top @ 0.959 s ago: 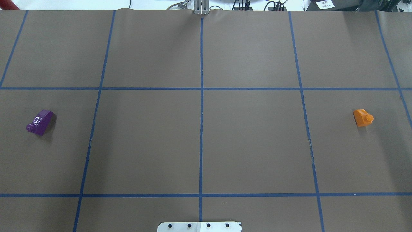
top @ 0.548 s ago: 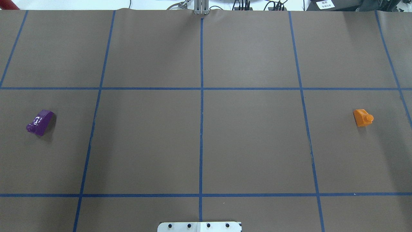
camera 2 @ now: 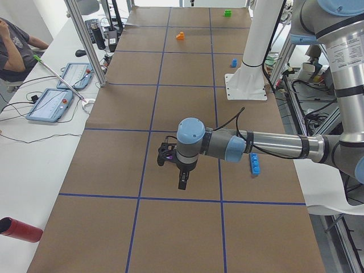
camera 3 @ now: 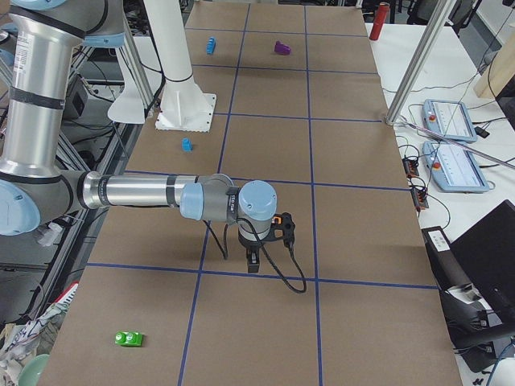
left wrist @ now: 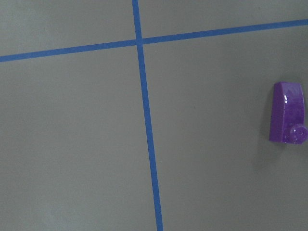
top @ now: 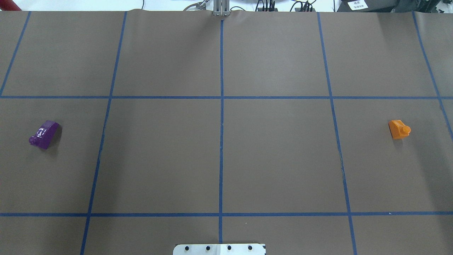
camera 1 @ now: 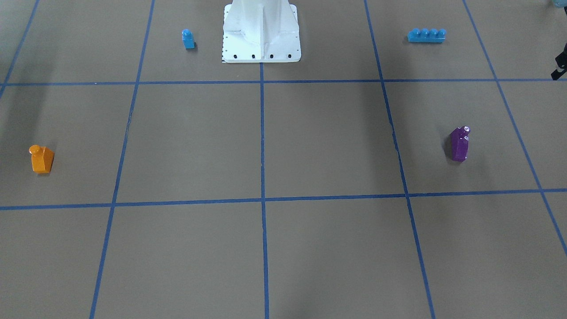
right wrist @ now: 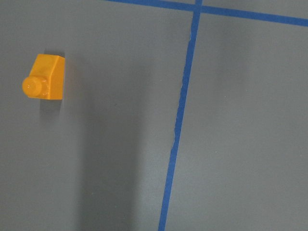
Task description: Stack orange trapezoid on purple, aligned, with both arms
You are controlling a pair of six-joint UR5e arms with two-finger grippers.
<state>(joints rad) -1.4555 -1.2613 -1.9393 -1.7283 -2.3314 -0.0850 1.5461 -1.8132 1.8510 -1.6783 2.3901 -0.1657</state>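
The orange trapezoid (top: pixel 399 129) lies alone on the brown table at the right; it also shows in the front view (camera 1: pixel 41 158) and the right wrist view (right wrist: pixel 44 77). The purple brick (top: pixel 44 134) lies at the far left, also in the front view (camera 1: pixel 460 144) and at the right edge of the left wrist view (left wrist: pixel 287 120). Both lie on their sides, far apart. My left gripper (camera 2: pixel 181 181) hovers over the table by the purple brick. My right gripper (camera 3: pixel 252 261) hovers on the orange side. Whether either is open or shut, I cannot tell.
A small blue single-stud brick (camera 1: pixel 188 39) and a long blue brick (camera 1: pixel 426 35) lie either side of the white pedestal (camera 1: pixel 261 31). A green brick (camera 3: pixel 129 338) lies at the table's right end. A red cylinder (camera 2: pixel 20 229) and control tablets (camera 2: pixel 51 105) are on the operators' side.
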